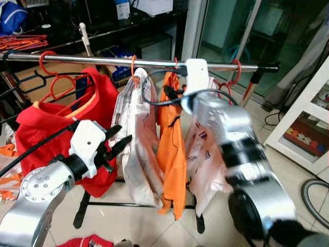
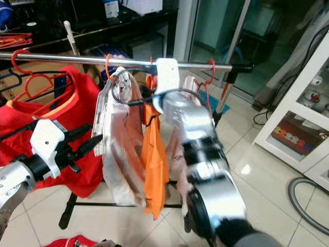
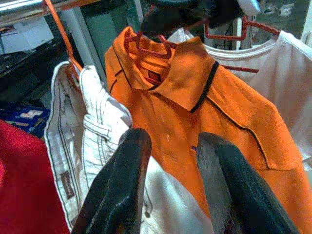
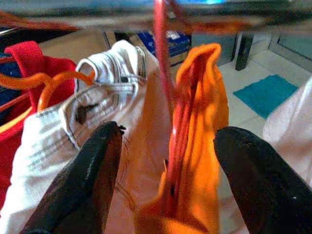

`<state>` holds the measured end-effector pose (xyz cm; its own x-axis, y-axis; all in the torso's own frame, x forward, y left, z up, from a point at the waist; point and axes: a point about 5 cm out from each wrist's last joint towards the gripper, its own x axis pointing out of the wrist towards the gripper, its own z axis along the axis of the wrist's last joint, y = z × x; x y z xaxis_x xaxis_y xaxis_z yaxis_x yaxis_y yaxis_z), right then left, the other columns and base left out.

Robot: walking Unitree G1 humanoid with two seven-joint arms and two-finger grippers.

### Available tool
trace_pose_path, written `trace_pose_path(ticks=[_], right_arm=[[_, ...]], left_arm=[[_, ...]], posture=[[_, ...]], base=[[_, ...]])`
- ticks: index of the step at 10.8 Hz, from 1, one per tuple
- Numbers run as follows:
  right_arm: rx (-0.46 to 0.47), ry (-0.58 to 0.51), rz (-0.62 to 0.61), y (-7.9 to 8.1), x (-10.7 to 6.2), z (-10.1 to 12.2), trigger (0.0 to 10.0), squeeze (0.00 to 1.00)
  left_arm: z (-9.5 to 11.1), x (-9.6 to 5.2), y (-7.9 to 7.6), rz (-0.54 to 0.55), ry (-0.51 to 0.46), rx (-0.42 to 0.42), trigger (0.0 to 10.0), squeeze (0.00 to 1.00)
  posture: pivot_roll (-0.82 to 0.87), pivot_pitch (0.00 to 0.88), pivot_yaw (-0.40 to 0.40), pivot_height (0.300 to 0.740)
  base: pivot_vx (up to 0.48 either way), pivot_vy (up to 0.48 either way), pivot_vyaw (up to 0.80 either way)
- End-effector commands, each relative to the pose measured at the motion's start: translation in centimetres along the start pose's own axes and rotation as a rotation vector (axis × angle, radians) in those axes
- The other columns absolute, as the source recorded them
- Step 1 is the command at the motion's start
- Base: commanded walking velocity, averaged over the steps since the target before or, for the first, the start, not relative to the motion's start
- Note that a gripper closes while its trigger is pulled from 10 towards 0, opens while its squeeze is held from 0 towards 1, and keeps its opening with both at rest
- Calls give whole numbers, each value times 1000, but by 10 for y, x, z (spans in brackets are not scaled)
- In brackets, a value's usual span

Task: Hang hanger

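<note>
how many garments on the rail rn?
4 visible: red shirt at the rail's left end, white trousers next, orange polo in the middle, white printed shirt to the right, partly behind the right arm. More may be hidden.

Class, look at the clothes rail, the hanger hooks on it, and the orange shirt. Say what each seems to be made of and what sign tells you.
Clothes rail: probably polished metal, given its silvery shine and bright highlights.
Hanger hooks: likely moulded plastic, red-orange, smooth and evenly coloured.
Orange shirt: soft woven or knitted fabric, matte; it folds at the collar and drapes.
</note>
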<state>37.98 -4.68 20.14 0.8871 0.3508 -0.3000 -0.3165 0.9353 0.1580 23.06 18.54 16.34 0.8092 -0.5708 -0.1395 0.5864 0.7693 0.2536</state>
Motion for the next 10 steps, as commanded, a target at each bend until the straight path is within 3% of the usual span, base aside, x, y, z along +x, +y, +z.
trace_pose_path(ticks=[1, 4, 6, 8, 9, 10], right_arm=[[-14, -26, -15, 1, 2, 7, 10000, 0], [-85, -55, -127, 0, 14, 14, 10000, 0], [-99, -24, -130, 2, 19, 10, 10000, 0], [-38, 37, -100, 5, 23, 0, 10000, 0], [-27, 54, -97, 5, 25, -5, 9569, 0], [-25, 52, -101, 4, 26, -7, 7843, 0]], left_arm=[[4, -1, -3, -15, -7, 19, 10000, 0], [4, -2, -4, -29, 1, 17, 10000, 0], [4, -3, -6, -42, 3, 10, 10000, 0], [7, -1, -7, -64, -15, -5, 10000, 0], [8, -1, -7, -65, -20, -5, 10000, 0], [8, 0, -7, -64, -21, -5, 10000, 0]], posture=[[-30, 10, -9, 740], [-27, 13, -6, 740], [-27, 13, -5, 740], [-29, 14, -1, 740], [-27, 16, -3, 740], [-22, 18, -5, 740]], base=[[0, 0, 0], [0, 0, 0], [0, 0, 0], [0, 0, 0], [0, 0, 0], [0, 0, 0]])
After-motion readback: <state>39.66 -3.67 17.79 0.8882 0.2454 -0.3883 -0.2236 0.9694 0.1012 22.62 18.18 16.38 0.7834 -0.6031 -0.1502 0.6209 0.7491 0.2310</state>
